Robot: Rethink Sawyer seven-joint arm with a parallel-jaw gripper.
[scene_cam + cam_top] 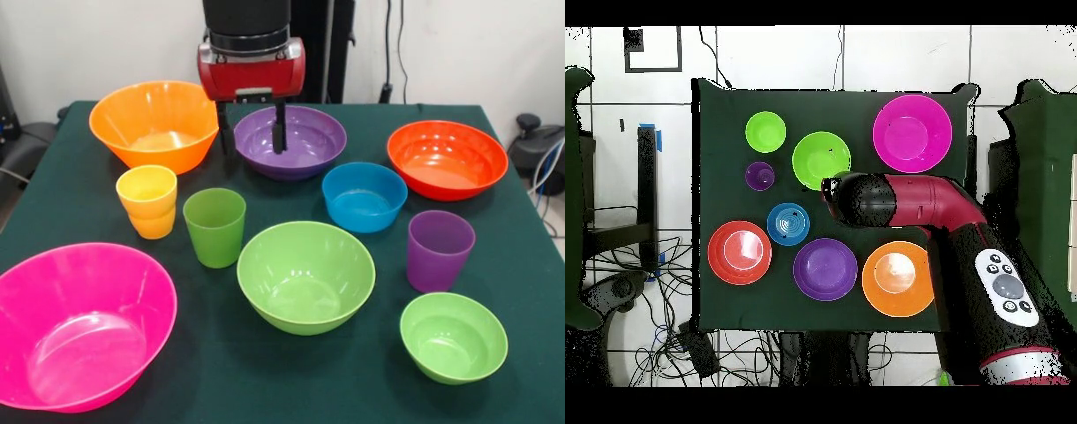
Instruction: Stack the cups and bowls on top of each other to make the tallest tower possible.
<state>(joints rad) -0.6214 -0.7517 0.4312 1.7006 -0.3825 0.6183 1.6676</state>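
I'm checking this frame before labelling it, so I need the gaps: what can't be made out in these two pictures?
- Overhead view: the green cup and yellow cup are hidden under the arm; only the front view shows them.
- Overhead view: the gripper is hidden beneath the arm's head.
- Front view: the pink bowl is cut by the left edge.
- Front view: the arm is cut off at the top edge.
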